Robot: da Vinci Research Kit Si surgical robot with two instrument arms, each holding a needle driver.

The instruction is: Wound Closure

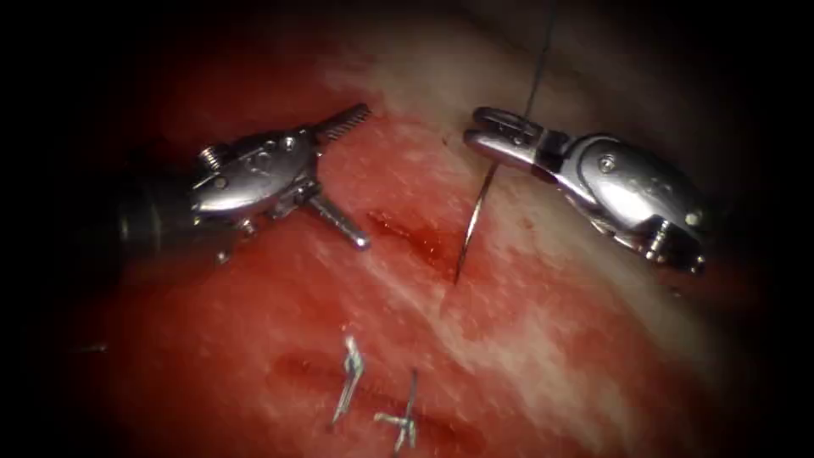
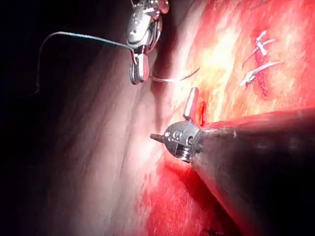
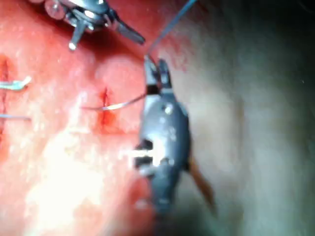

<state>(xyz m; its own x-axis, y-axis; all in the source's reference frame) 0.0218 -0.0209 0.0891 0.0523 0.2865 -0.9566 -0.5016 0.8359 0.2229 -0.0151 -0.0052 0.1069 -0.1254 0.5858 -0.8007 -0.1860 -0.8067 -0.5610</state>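
Nearest us, knots [image 1: 377, 399]. Left tool [image 1: 343, 178], fingers wide, empty; right tool [image 1: 490, 134] grips the stiff, slippery needle [image 1: 473, 222] near its tail, tip above tissue [image 1: 551, 356].

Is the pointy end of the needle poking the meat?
Not touching. In the endoscope view the needle, held by the right end effector, runs down with its tip hovering above the tissue near the cut.

Thread [image 1: 538, 72] runs off the endoscope view's top edge
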